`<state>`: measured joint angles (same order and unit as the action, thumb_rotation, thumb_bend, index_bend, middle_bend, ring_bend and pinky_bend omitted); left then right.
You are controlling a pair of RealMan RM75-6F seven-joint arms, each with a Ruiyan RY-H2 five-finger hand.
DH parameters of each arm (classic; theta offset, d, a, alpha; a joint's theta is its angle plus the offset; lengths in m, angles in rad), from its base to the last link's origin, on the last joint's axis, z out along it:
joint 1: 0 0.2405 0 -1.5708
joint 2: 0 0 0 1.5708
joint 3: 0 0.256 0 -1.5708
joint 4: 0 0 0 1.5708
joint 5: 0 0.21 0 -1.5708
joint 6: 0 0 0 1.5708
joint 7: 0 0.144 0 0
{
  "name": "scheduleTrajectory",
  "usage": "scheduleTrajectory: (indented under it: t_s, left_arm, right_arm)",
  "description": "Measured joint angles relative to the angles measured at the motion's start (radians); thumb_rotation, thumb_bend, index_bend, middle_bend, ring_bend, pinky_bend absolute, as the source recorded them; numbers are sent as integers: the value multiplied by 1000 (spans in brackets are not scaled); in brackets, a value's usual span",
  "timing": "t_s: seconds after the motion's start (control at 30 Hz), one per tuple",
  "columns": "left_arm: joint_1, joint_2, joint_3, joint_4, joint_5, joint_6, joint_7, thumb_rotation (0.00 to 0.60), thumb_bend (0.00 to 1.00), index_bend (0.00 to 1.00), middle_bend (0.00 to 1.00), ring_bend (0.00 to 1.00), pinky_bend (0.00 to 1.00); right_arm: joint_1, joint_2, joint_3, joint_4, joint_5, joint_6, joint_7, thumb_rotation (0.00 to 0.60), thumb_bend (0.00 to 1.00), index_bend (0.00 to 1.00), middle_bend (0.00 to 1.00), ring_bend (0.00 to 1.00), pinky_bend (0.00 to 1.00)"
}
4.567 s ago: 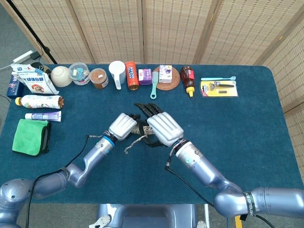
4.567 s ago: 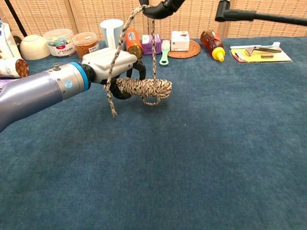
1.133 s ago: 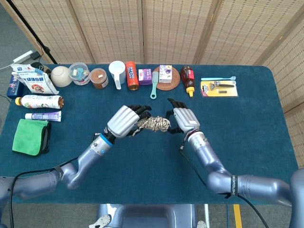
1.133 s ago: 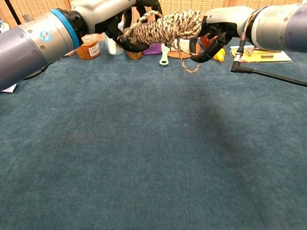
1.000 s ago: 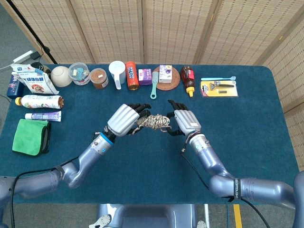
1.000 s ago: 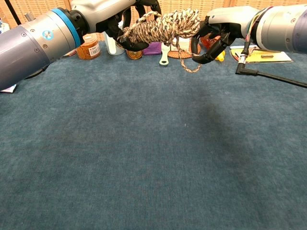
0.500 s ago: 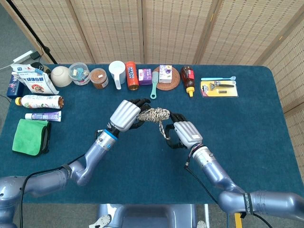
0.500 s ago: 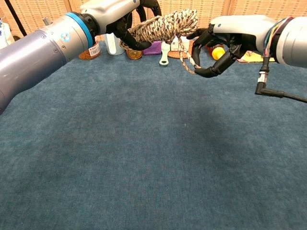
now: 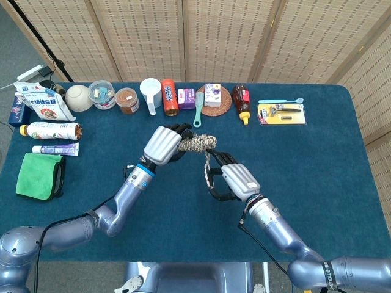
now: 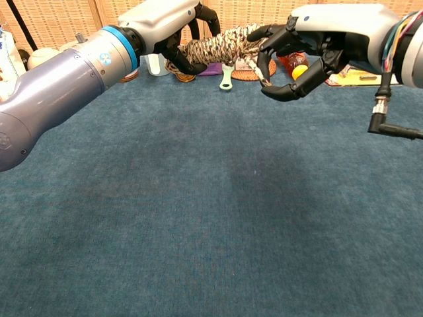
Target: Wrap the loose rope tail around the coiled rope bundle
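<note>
Here the left robot hand (image 9: 162,144) grips the rope bundle (image 9: 197,143) aloft while the right robot hand (image 9: 235,180) pinches its tail (image 9: 206,163).

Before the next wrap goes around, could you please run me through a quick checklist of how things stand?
1. Left hand grips the coiled rope bundle: ok.
2. Bundle lifted off the table: ok.
3. Right hand holds the loose rope tail: ok; it runs from the bundle into its fingers.
4. Tail free of tangles: cannot tell.
5. Bottles and brush behind stand apart from the hands: ok.
</note>
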<state>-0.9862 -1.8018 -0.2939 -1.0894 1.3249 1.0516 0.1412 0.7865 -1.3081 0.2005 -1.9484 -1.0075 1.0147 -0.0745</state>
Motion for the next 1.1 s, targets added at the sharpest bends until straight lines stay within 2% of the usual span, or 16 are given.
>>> scheduleTrajectory:
  t_s: [0.27,0.6,0.87,1.1]
  left_arm:
    - [-12,-34,7,53,-6,-19,-1,600,345,456,305,373,576]
    - [-19,-66,32,101,11,-27,6,600,345,456,305,373,577]
    - [-21,-86,52,133,31,-30,1,600,345,456,305,373,576]
    - [-18,-83,54,132,39,-29,-16,600,345,456,305,377,576]
  right_arm:
    - [-7,28,19,-64,-20,2,-8,600,572,651,0,0,0]
    - [30,22,63,-110,17,-8,-57,600,572,652,0,0,0]
    - [83,27,114,-157,95,5,-131,600,572,652,0,0,0]
    - [108,12,115,-154,158,16,-161,600,571,653,0,0,0]
